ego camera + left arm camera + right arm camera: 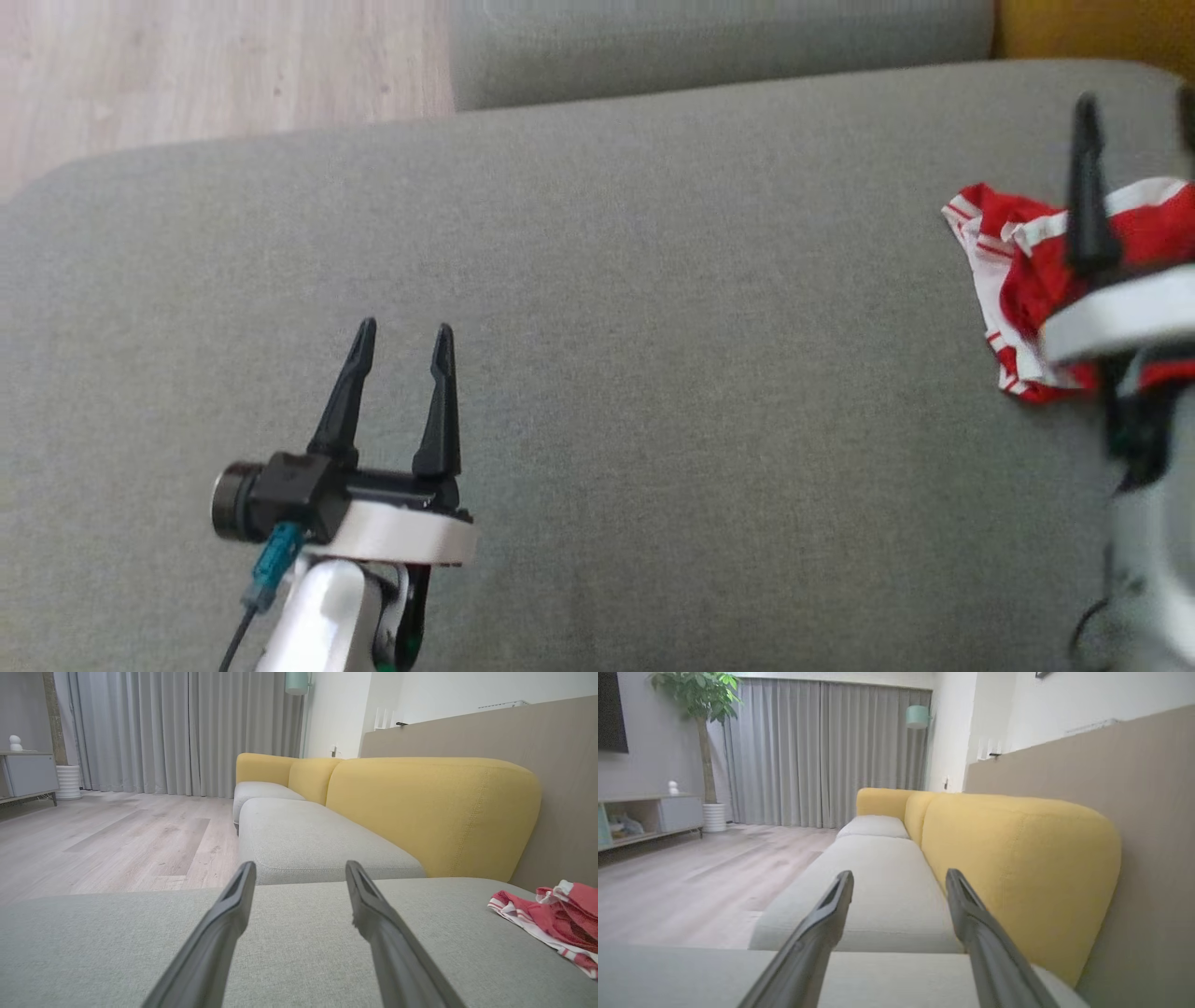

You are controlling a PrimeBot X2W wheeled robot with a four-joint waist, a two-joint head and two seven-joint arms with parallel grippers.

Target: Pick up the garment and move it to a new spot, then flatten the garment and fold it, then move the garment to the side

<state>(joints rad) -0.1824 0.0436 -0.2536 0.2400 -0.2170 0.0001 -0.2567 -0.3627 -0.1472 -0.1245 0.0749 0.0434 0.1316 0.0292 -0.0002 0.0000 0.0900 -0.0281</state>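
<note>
On the grey sofa seat cushion (653, 280), at 3 o'clock in the head view, a crumpled red and white striped garment (1022, 289) lies in a heap near the cushion's right end. The right gripper (1135, 103) sits over it from the 4 o'clock side, one dark finger crossing the cloth, the other cut by the frame edge. Its claw is spread wide and grasps nothing. Right wrist view agrees: right gripper (899, 873) fingers apart, bare cushion and the yellow backrest (1017, 868) between and beyond them, no cloth in the gap. Cannot tell if the fingers touch the garment. The left gripper (404, 327) is at 7 o'clock in the head view, well apart from the garment, over bare cushion, claw also spread and empty. In the left wrist view the left gripper (300, 865) points along the sofa and the garment (556, 914) is at 4 o'clock, flat-ish on the seat just below the backrest. Pale wood floor (187, 65) at 11 o'clock in the head view. Grey curtains (177, 732) at 11 o'clock in the left wrist view. Potted plant (700, 700) at 10 o'clock in the right wrist view.
</note>
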